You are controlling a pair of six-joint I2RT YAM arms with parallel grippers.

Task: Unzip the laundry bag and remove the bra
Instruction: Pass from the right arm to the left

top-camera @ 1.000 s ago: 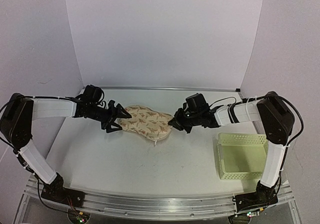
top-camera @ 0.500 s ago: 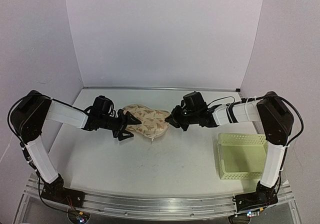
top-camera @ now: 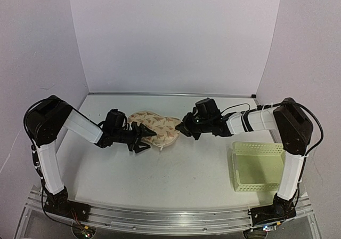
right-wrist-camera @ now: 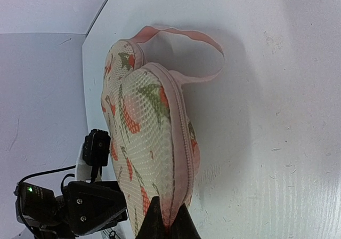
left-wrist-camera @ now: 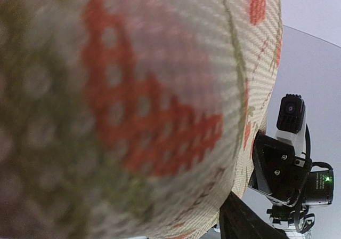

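On the left, my left tool [top-camera: 145, 139] reaches in low over the tabletop [top-camera: 176, 180] and meets the left, near end of the laundry bag [top-camera: 157, 126]. From above its jaws stand apart, one finger against the bag's edge and the other closer to me. I cannot tell whether any fabric lies between them. The left wrist view is almost filled by the bag's mesh [left-wrist-camera: 133, 116], pressed up close and out of focus, with a reddish-orange leaf across the beige weave.

The laundry bag sits on the tabletop in the middle, between my two tools and slightly towards the back wall. It looks bunched and plump, not lying flat. In the right wrist view it stands up on its edge [right-wrist-camera: 149, 137], pink binding runs round its seam, and a pink loop [right-wrist-camera: 186, 33] arches off its far end onto the white surface.

My right tool [top-camera: 181, 129] is clamped shut on the bag's right end. Its two fingertips are pinched together on the pink edging there [right-wrist-camera: 165, 220].

Further right and nearer to me, the pale yellow-green lattice basket [top-camera: 256, 148] stands well apart from the bag, beside my right arm's upright link.
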